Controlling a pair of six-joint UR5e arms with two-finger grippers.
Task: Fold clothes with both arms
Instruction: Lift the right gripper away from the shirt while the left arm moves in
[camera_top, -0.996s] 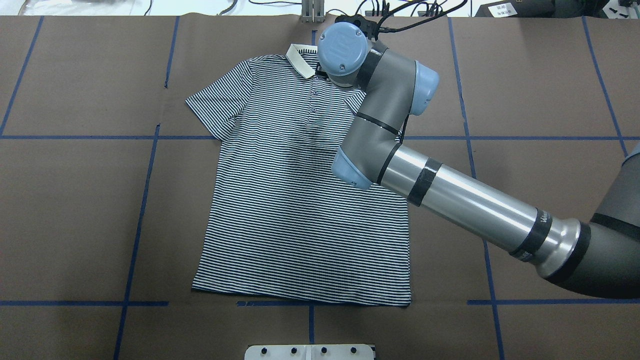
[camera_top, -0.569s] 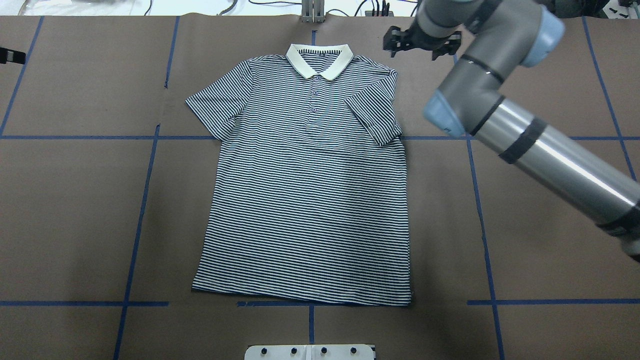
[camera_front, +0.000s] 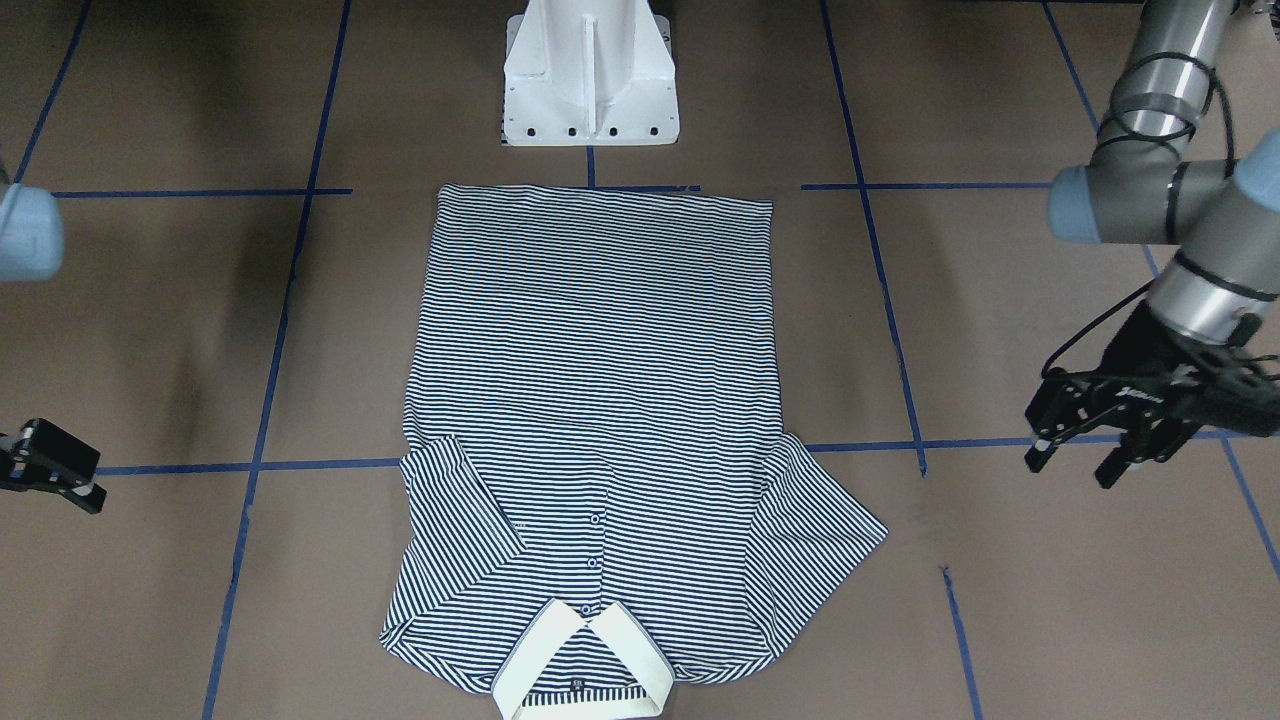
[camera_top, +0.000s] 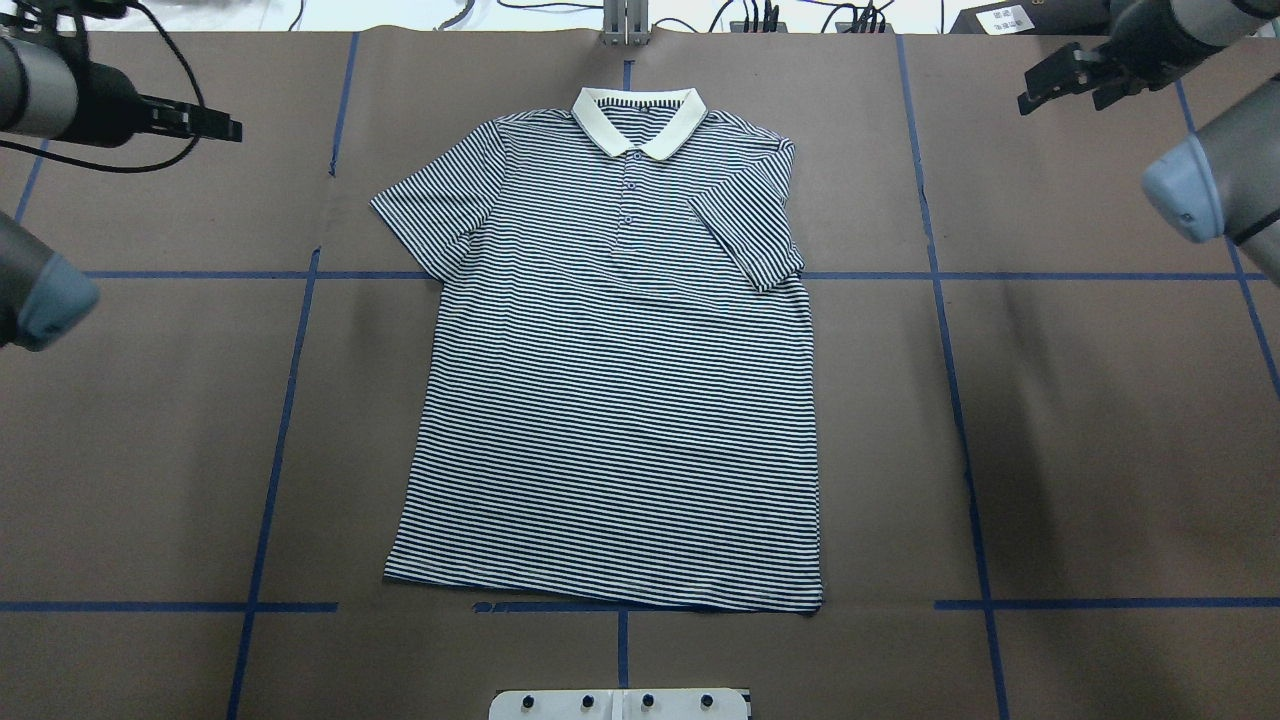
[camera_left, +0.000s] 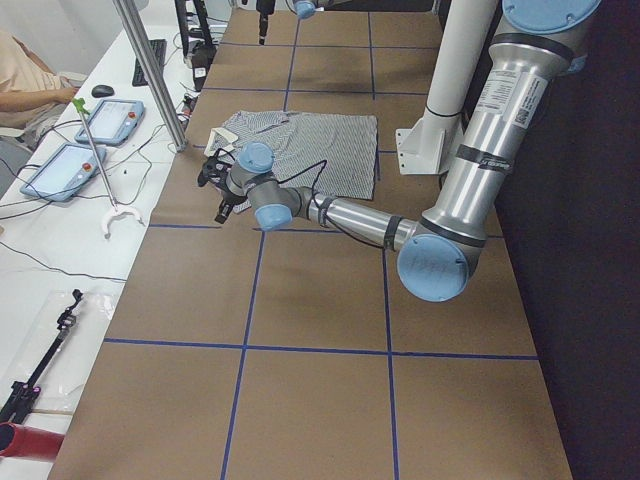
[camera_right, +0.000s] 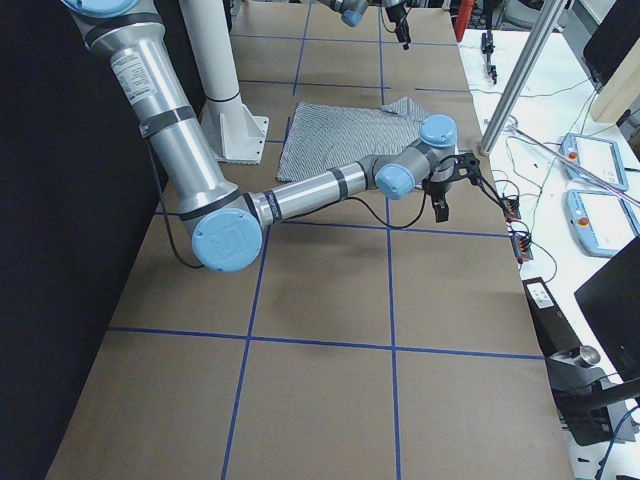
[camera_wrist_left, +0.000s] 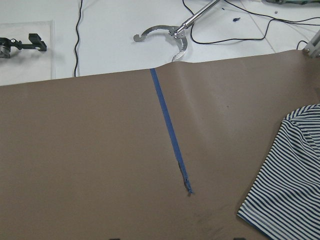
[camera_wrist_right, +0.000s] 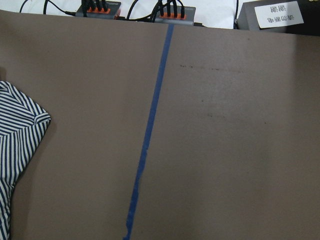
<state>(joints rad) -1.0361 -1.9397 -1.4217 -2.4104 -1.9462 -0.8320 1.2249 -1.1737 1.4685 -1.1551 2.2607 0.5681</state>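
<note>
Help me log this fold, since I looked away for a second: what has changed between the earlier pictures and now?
The right arm, which reached over the polo shirt's collar, swung away to the robot's right. The right gripper now hangs open off the shirt, holding nothing. The left gripper, also open, has come into the overhead view at far left. The shirt lies unmoved, its left sleeve folded in over the chest.

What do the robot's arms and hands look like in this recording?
The left arm and the right arm are alike: silver-grey tubes with darker grey elbow housings, round light blue joint caps, black bands and a small printed label. Black cables loop along the wrists. The left hand and the right hand are black, blocky and two-fingered.
</note>
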